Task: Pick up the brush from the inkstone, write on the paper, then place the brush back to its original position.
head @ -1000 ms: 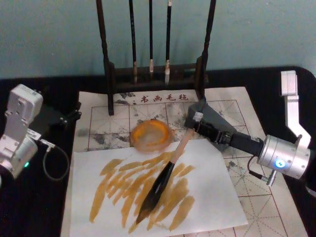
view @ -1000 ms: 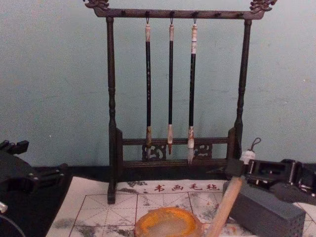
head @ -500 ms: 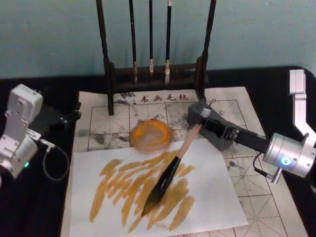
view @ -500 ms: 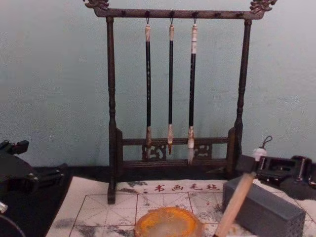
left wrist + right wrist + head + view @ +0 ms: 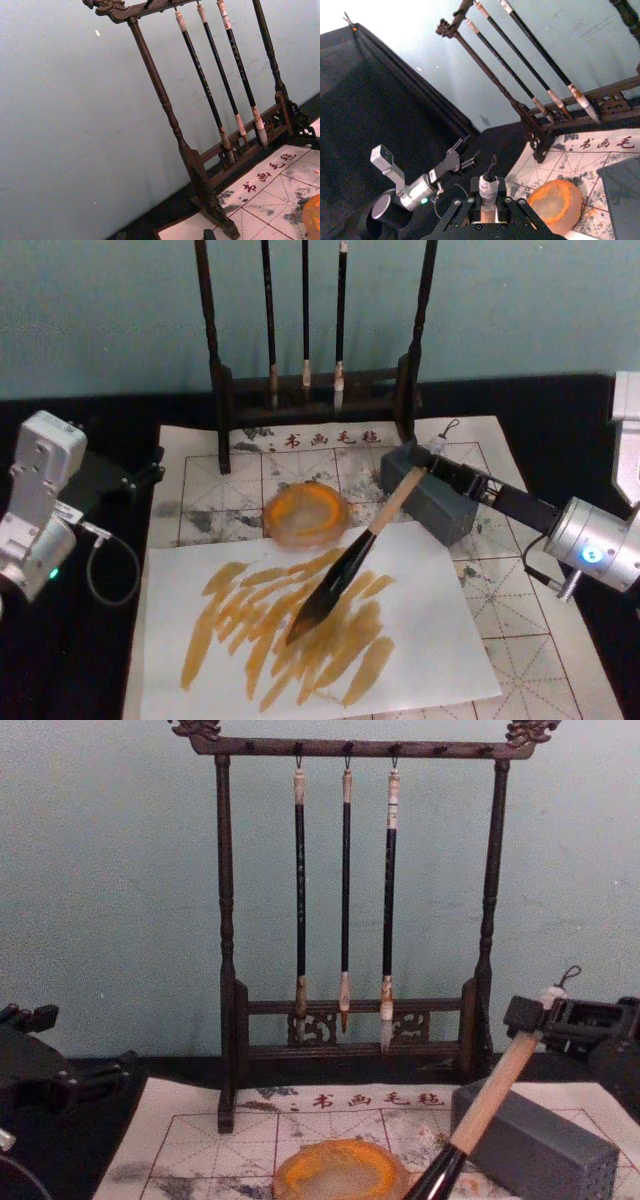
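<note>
My right gripper [image 5: 437,452] is shut on the top of the brush's pale handle, just below the cord loop. The brush [image 5: 356,552] slants down to the left. Its dark tuft hangs just over orange-brown strokes on a plain white sheet [image 5: 432,625]. That sheet lies on the red-gridded paper [image 5: 522,640]. The dark grey block of the inkstone [image 5: 440,510] sits just under the handle. From the chest, the brush [image 5: 495,1092] rises to the right gripper [image 5: 548,1010] above the inkstone [image 5: 535,1148]. The right wrist view shows the handle end [image 5: 488,190] between the jaws. My left gripper [image 5: 148,468] is parked open at the left.
An orange round dish [image 5: 305,512] sits on the gridded paper between the white sheet and the dark wooden rack [image 5: 315,390]. Three thin brushes [image 5: 345,890] hang from the rack. Black cloth covers the table around the paper, and a loose cable [image 5: 110,570] lies at the left.
My right gripper has drawn back to the right and risen with the brush. The handle now leans flatter, and the tuft has moved up and right over the strokes. The left arm is still.
</note>
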Controlling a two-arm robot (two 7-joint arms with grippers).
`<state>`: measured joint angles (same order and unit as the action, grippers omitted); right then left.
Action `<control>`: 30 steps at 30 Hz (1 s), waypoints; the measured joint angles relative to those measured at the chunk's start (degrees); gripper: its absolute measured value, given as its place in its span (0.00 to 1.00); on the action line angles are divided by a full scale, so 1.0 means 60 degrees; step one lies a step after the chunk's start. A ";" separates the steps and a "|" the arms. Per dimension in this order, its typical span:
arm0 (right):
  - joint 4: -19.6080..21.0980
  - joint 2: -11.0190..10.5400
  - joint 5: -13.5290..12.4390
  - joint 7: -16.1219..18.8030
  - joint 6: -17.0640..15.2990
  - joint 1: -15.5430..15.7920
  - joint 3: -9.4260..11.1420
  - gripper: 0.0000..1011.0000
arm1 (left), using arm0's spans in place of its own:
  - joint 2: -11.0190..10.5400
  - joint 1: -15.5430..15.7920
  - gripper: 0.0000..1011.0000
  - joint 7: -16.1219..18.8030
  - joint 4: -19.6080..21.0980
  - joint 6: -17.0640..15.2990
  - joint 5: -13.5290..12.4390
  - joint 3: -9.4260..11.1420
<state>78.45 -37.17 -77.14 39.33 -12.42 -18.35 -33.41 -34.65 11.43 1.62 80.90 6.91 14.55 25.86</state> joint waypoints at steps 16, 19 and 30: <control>0.0114 0.0174 -0.0326 -0.0704 0.0278 0.0162 0.0203 0.19 | 0.0000 0.0000 0.99 0.0000 0.0000 0.0000 0.0000 0.0000; 0.0115 0.0302 -0.0366 -0.0961 0.0450 0.0205 0.0288 0.19 | 0.0000 0.0000 0.99 0.0000 0.0000 0.0000 0.0000 0.0000; -0.0010 0.0855 -0.0297 -0.2057 0.1138 0.0324 0.0660 0.19 | 0.0000 -0.0001 0.99 0.0000 0.0000 0.0000 -0.0001 0.0000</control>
<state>78.39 -32.04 -78.92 26.98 -5.60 -16.41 -29.45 -34.65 11.43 1.62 80.90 6.91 14.55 25.86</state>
